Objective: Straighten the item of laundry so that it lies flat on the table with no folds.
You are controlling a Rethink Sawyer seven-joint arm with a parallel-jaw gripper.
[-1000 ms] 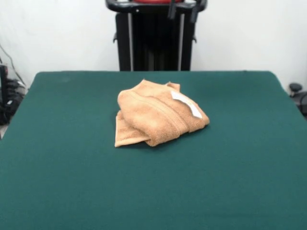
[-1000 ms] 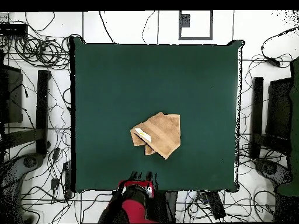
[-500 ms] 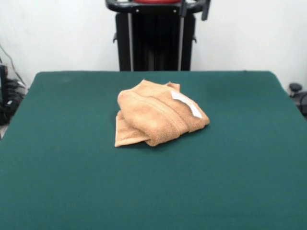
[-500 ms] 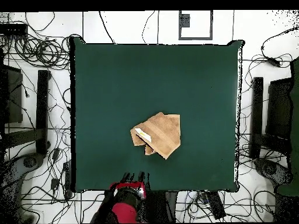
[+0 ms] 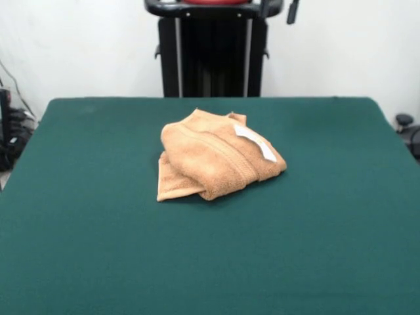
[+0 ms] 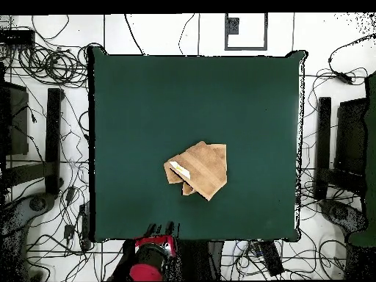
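Observation:
The orange-tan towel (image 5: 213,161) lies crumpled and folded over itself near the middle of the dark green table (image 5: 98,236). Its white tag (image 5: 256,141) faces up on the right side of the heap. In the overhead view the towel (image 6: 198,170) sits a little below the centre of the table (image 6: 147,103), with the tag (image 6: 178,170) on its left. My gripper (image 5: 278,9) shows only its two dark fingertips at the top edge, spread apart and empty, far behind the towel. In the overhead view the gripper (image 6: 161,229) hangs at the table's bottom edge, well clear of the towel.
The robot's black pedestal (image 5: 213,59) stands behind the table's far side. Cables and black stands (image 6: 51,139) lie on the floor around the table.
The gripper has slid sideways along the table's robot-side edge, rightward in the front view and leftward in the overhead view. The towel has not moved.

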